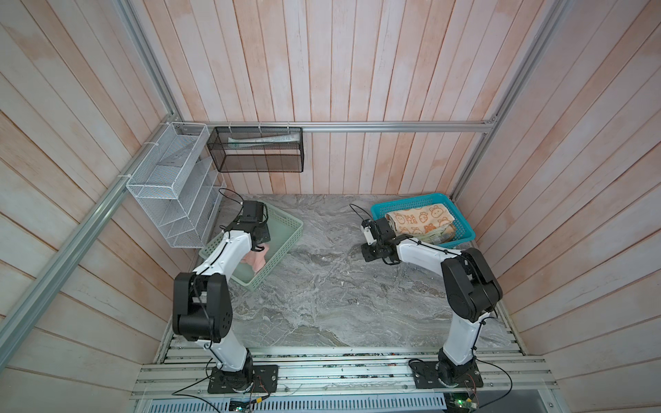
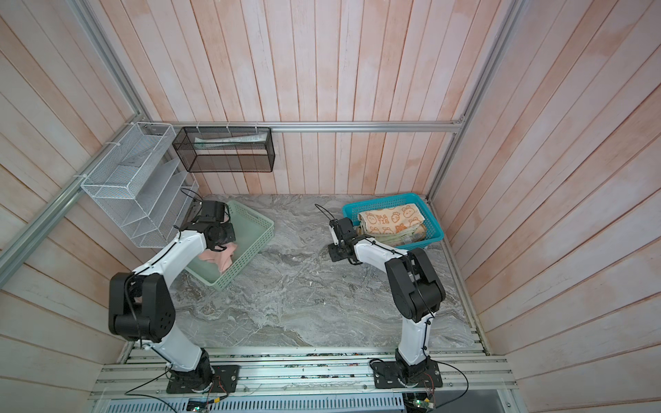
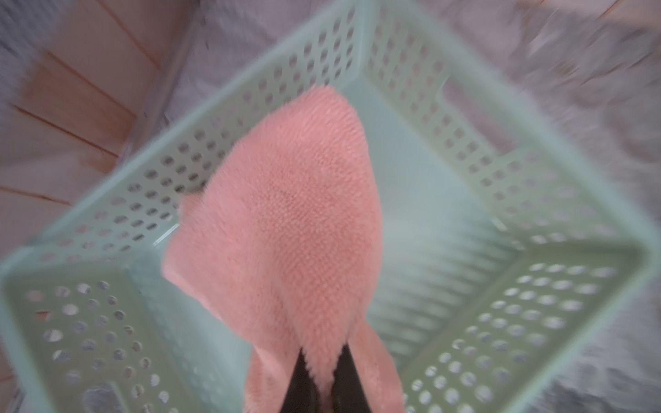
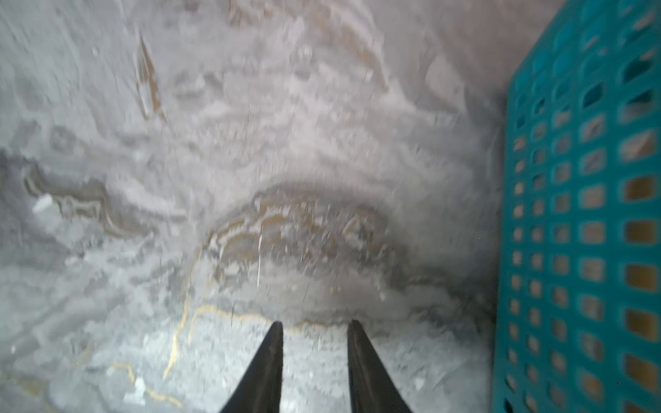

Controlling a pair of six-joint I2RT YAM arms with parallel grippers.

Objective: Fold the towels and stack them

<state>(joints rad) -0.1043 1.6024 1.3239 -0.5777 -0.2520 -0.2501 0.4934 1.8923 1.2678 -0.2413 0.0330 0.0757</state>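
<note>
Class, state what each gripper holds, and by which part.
Left gripper pinches a bunched fold of the salmon pink towel over the mint-green basket. Right gripper holds nothing, jaws apart.

A mint-green plastic basket [image 1: 279,252] sits askew near the back left corner of the marble tabletop [image 1: 339,286], a teal lattice basket [image 1: 411,201] in the back right corner. On the plank walls [image 1: 357,71] above the left corner hang a white wire rack [image 1: 168,186] and a black mesh basket [image 1: 255,161] holding a tube [image 1: 255,140].

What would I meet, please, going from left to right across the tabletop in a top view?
The mint-green basket with the salmon pink towel inside its rim → marble tabletop → teal basket with the orange bunny towel on top.
</note>
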